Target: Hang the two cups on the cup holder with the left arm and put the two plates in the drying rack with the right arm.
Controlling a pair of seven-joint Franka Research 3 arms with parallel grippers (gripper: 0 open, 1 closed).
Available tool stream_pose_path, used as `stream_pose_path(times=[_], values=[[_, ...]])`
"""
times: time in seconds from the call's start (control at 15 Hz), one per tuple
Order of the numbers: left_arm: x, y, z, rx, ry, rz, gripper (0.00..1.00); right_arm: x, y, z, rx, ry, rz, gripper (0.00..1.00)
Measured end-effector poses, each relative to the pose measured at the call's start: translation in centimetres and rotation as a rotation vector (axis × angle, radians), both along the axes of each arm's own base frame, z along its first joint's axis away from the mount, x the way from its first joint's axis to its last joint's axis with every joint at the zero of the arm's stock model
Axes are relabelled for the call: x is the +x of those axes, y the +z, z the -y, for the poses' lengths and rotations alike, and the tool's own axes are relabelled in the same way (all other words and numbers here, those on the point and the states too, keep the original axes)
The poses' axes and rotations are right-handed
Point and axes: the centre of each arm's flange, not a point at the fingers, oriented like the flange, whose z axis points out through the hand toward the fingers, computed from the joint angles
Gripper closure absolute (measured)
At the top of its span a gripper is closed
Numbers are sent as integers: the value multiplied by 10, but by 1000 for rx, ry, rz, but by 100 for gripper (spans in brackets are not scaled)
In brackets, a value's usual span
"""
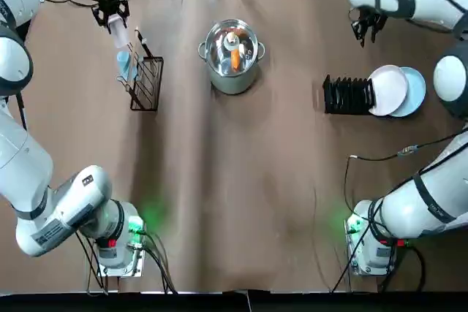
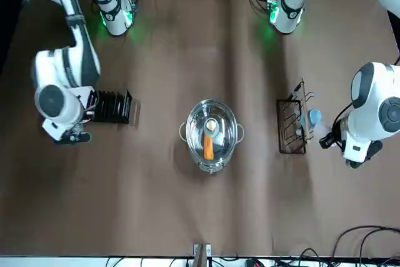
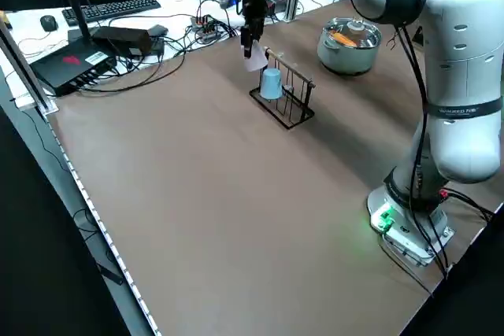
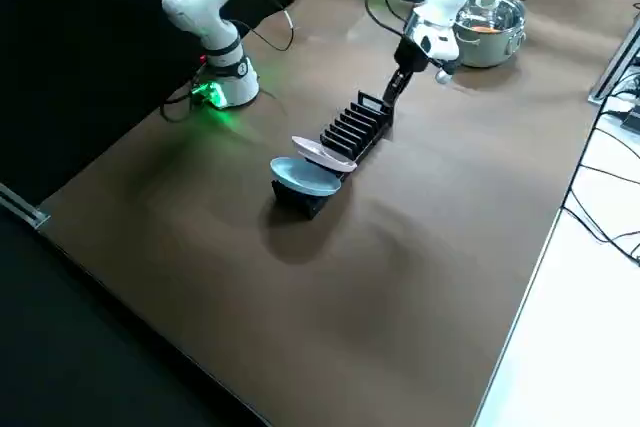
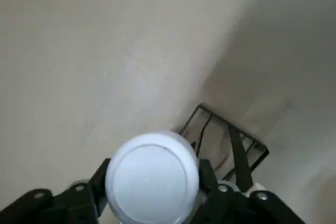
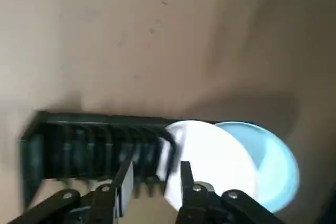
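Observation:
My left gripper (image 1: 111, 18) is shut on the whitish cup (image 1: 118, 35), held above the far end of the cup holder (image 1: 148, 84); the left wrist view shows the cup (image 5: 152, 176) bottom-on between the fingers. The light blue cup (image 1: 124, 63) hangs on the holder's wooden bar. At the drying rack (image 1: 348, 96), the white plate (image 1: 387, 90) and blue plate (image 1: 414, 91) lean overlapping at its outer end. My right gripper (image 1: 365, 31) hovers open and empty beyond the rack; its wrist view shows the rack (image 6: 86, 148) and both plates (image 6: 215, 158).
A steel pot (image 1: 232, 53) holding food stands mid-table between holder and rack. Cables and a keyboard lie past the table's far edge. Both arm bases glow green at the near edge.

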Motion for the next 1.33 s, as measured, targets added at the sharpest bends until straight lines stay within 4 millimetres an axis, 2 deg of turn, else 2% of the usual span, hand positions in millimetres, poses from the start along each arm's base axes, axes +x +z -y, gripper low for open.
stream_pose_path(times=[0.2,0.47,0.53,0.67,0.73,0.8,0.87,0.93,1.13,1.2,1.33], values=[[-2,-5,8,3,3,-9,31,1,39,14,135,-58,62,56],[-5,-11,13,5,-3,-20,31,-7,104,5,182,-71,79,54],[-5,-12,12,8,-5,-19,31,-9,124,2,190,-75,68,48],[-4,-15,12,14,-11,-20,31,-12,165,-1,205,-80,63,45],[-4,-17,12,13,-11,-21,31,-14,180,-4,211,-78,66,38],[-4,-18,12,12,-12,-21,31,-14,191,-8,216,-72,74,35],[-3,-18,12,9,-13,-15,31,-14,200,-13,220,-62,86,34],[-3,-18,12,8,-13,-10,31,-14,208,-20,224,-49,99,28],[-2,-17,13,6,-15,-6,31,-17,219,-46,231,-5,113,3],[-2,-18,14,8,-18,-5,31,-17,220,-50,234,3,113,0],[-1,-19,18,15,-26,3,31,-18,222,-52,248,1,115,0]])
